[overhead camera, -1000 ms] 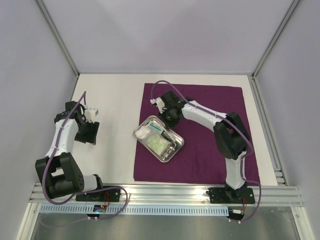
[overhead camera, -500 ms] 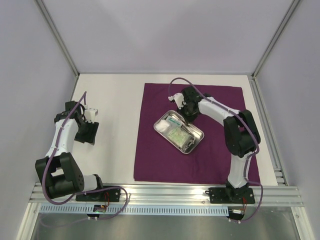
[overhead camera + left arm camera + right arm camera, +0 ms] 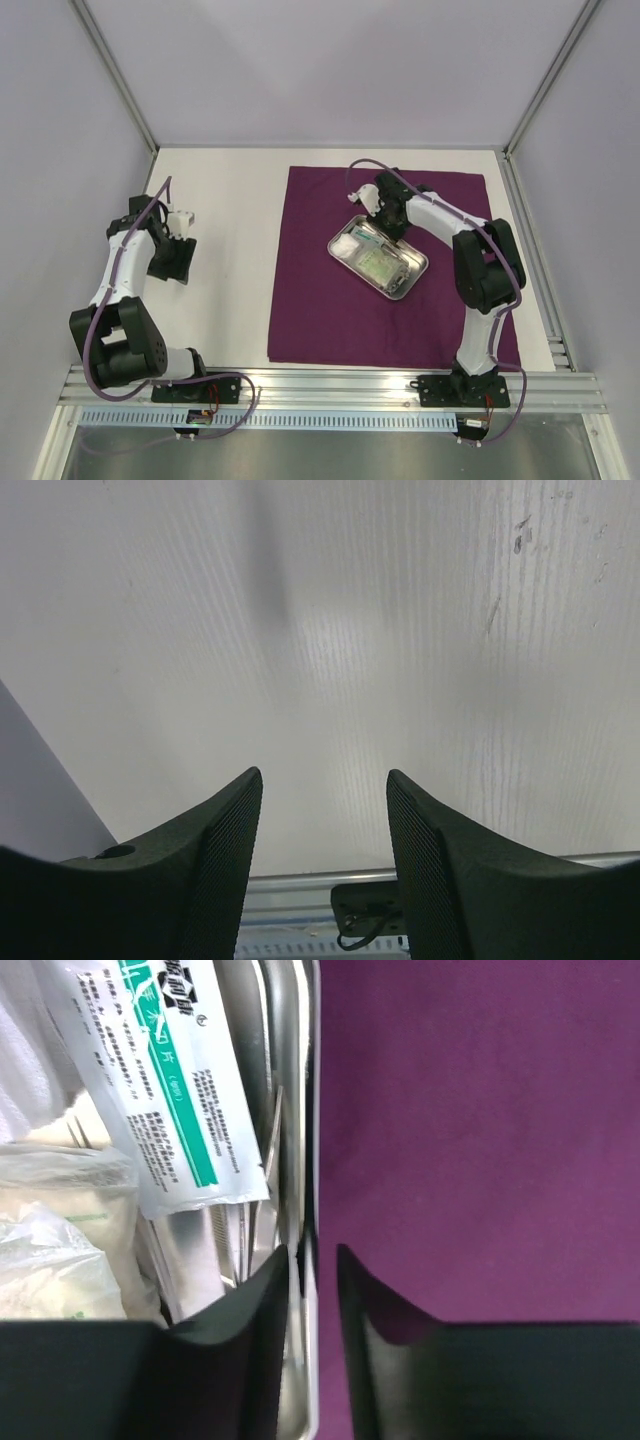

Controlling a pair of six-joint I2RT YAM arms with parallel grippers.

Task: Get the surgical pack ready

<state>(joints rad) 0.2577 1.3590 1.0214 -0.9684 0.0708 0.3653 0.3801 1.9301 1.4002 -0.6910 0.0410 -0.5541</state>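
Note:
The deep-purple sheet [image 3: 330, 310] lies flat on the table. On its far middle stands the shiny steel tray [image 3: 408, 285], holding white gauze [image 3: 347, 243] and clear packets [image 3: 378, 262]. My right gripper [image 3: 392, 222] straddles the tray's far rim [image 3: 300, 1110]. In the right wrist view this gripper [image 3: 312, 1252] is open a little: one finger is inside the tray against the rim, the other stands off it over purple fabric [image 3: 480, 1110]. A green-printed packet [image 3: 165, 1070] and metal instruments [image 3: 258, 1080] lie inside. My left gripper [image 3: 170, 262] [image 3: 325, 780] hangs open and empty over bare table.
The white table [image 3: 225, 250] extends left of the sheet. Grey walls and metal posts enclose the back and sides. An aluminium rail [image 3: 330, 385] carrying both arm bases runs along the near edge.
My right gripper dragged the tray right and away, from the sheet's left part to its far middle, and its jaws have parted off the rim. The left arm barely moved.

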